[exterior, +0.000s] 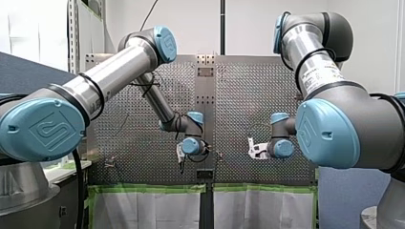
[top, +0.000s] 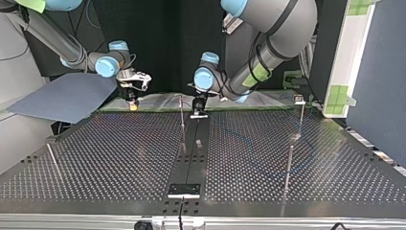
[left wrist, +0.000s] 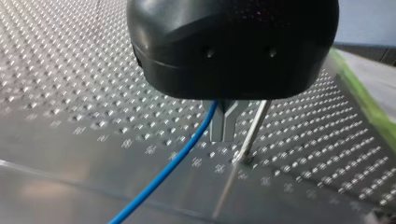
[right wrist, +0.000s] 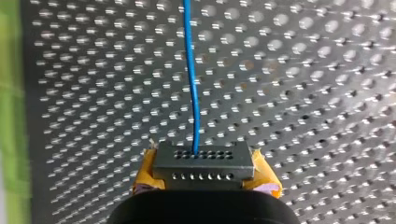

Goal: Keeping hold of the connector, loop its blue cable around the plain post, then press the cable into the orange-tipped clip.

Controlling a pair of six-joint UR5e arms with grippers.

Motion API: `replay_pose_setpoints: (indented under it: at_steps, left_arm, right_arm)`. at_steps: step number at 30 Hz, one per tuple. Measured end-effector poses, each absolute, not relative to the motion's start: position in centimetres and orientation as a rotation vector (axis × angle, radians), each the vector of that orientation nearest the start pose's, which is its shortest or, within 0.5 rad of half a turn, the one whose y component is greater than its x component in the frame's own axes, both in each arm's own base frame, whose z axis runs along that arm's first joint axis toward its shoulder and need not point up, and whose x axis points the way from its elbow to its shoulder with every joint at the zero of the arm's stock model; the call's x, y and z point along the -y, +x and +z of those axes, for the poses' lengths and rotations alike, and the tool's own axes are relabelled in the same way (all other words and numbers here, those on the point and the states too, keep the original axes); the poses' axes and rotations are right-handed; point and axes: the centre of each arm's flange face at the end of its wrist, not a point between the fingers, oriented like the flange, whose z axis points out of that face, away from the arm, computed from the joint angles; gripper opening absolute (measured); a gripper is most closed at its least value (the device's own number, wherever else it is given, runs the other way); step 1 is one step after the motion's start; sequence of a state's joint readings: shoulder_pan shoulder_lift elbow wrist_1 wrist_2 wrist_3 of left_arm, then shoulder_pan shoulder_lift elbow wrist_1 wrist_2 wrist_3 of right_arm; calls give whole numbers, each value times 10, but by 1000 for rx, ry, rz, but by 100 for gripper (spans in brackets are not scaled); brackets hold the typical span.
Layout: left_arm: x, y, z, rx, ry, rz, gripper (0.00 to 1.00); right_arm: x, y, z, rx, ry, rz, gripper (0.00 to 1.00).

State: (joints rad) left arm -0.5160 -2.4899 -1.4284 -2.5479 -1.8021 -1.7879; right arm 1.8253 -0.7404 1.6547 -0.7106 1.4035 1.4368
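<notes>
Pinching the small grey block connector point(right wrist: 203, 163), my right gripper point(right wrist: 203, 176) has the rigid part; its thin blue cable point(right wrist: 191, 70), likely light and limp, sits nipped in my left gripper point(left wrist: 224, 127)

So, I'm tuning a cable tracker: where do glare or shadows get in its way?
Left wrist view: the blue cable stands out over the table's glinting dimples. Right wrist view: bright hole glints flank it ahead of the connector. Top view: dark table, speckled highlights, cable barely shows. Front view: cannot find it.
</notes>
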Motion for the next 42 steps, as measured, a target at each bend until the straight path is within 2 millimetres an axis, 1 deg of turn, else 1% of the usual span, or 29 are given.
replay_pose_setpoints:
  at_steps: [3, 6, 11, 20, 21, 22, 23, 24, 25, 26, 31, 32, 34, 36, 37, 39, 40, 41, 42]
  left_arm:
    - [439, 559, 37, -1748, 79, -332, 2]
    - [439, 566, 43, -1741, 70, -331, 2]
    - [440, 572, 49, -1737, 61, -325, 2]
    - [438, 573, 49, -1746, 59, -319, 2]
    - [438, 573, 49, -1747, 59, -318, 15]
    - [437, 573, 49, -1750, 59, -315, 15]
    - [437, 573, 49, -1753, 60, -312, 27]
    - [436, 573, 49, -1755, 59, -306, 36]
    - [435, 572, 48, -1759, 58, -295, 36]
    - [435, 572, 48, -1763, 58, -285, 47]
    - [432, 566, 46, -1792, 76, -214, 47]
    - [432, 565, 46, -1798, 80, -198, 45]
    - [431, 563, 45, -1807, 91, -168, 45]
    - [430, 562, 44, -1814, 105, -156, 51]
    - [430, 561, 44, -1819, 115, -154, 51]
    - [430, 560, 43, -1827, 132, -158, 78]
    - [431, 559, 42, -1834, 144, -161, 78]
    - [431, 558, 42, -1839, 153, -165, 98]
    - [432, 558, 41, -1844, 162, -168, 100]
  right_arm:
    - [582, 306, 29, 973, 1708, 1341, 0]
    - [587, 307, 33, 958, 1703, 1357, 0]
    - [589, 308, 35, 948, 1700, 1371, 0]
    - [589, 309, 36, 946, 1701, 1374, 0]
    - [589, 309, 36, 946, 1701, 1374, 0]
    - [589, 309, 35, 946, 1702, 1373, 0]
    - [589, 309, 35, 946, 1702, 1373, 0]
    - [589, 309, 35, 946, 1702, 1373, 0]
    - [589, 309, 35, 947, 1703, 1373, 0]
    - [589, 308, 35, 947, 1704, 1372, 0]
    - [588, 308, 35, 948, 1708, 1369, 0]
    - [588, 308, 35, 949, 1709, 1369, 0]
    - [588, 308, 35, 950, 1711, 1367, 0]
    - [588, 308, 35, 950, 1713, 1366, 0]
    - [588, 308, 34, 950, 1714, 1365, 0]
    - [587, 308, 34, 952, 1716, 1364, 0]
    - [587, 308, 34, 952, 1717, 1363, 0]
    - [587, 308, 34, 953, 1718, 1362, 0]
    - [587, 308, 34, 953, 1720, 1361, 0]
